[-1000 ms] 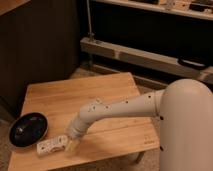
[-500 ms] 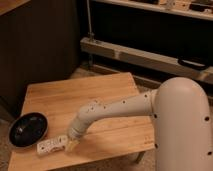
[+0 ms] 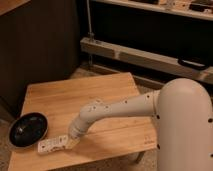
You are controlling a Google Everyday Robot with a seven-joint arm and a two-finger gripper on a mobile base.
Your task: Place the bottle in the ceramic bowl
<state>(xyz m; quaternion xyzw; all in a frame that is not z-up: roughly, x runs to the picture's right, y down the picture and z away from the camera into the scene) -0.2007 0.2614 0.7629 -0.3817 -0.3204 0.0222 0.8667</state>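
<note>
The small white bottle [image 3: 51, 145] lies on its side near the front left edge of the wooden table [image 3: 105, 100]. Just to its left and slightly behind sits the glossy black ceramic bowl [image 3: 28, 129], with nothing in it. My white arm reaches in from the right and slopes down to the bottle. The gripper [image 3: 70, 143] sits low at the bottle's right end, shut on it, and the bottle still rests on the tabletop.
My large white arm housing [image 3: 182, 130] fills the right foreground, over the table's right front corner. Behind the table run a dark wall and a low metal rail [image 3: 145, 52]. The floor shows at far left.
The gripper has closed on the bottle's right end. Arm, bottle and bowl have hardly shifted.
</note>
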